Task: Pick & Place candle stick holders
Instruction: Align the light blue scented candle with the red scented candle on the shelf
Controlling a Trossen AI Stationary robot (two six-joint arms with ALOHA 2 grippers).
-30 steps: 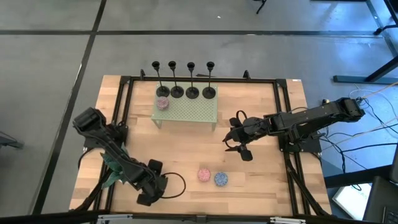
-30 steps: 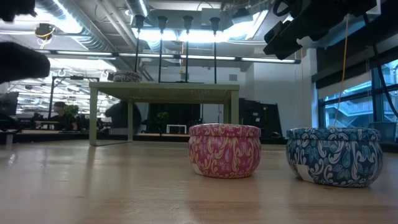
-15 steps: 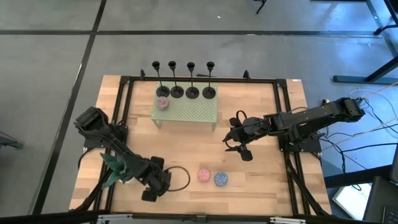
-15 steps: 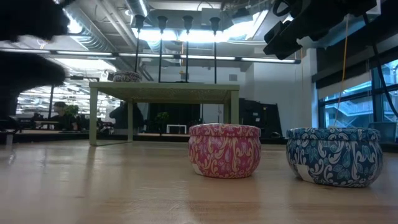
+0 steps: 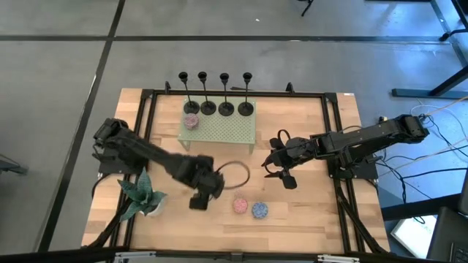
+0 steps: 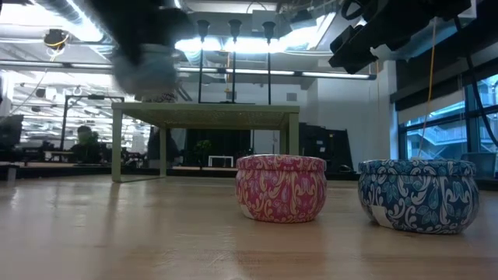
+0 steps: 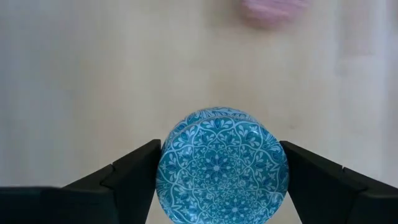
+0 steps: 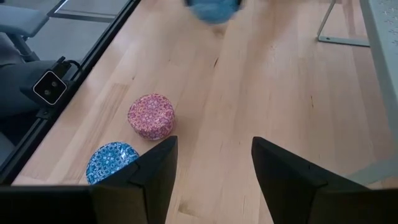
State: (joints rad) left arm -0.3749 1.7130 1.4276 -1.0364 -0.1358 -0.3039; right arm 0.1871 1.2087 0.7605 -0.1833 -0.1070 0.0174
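Down at six o'clock on the wooden table [image 5: 307, 219], close to the near edge, a pink tin [image 5: 240, 205] and a blue tin [image 5: 259, 210] sit just beside each other, pink at the nine o'clock side of blue. Over at eight o'clock there's a small green plant [image 5: 142, 193]. Just off the pink tin toward ten o'clock hangs the left gripper [image 5: 203, 191], and the wrist view makes it plain: its jaws are clamped on a second blue tin [image 7: 222, 165], patterned lid facing the camera, one finger on each side. Out at three o'clock the right gripper [image 5: 281, 169] hovers above bare wood, jaws parted, nothing between them. Farther back, toward twelve, the green stand [image 5: 223, 130] carries another pink tin [image 5: 191, 121] at its eleven o'clock corner. And along the stand's far edge, the four candle stick holders [image 5: 208, 108] stand upright in a neat row, well apart from both grippers.
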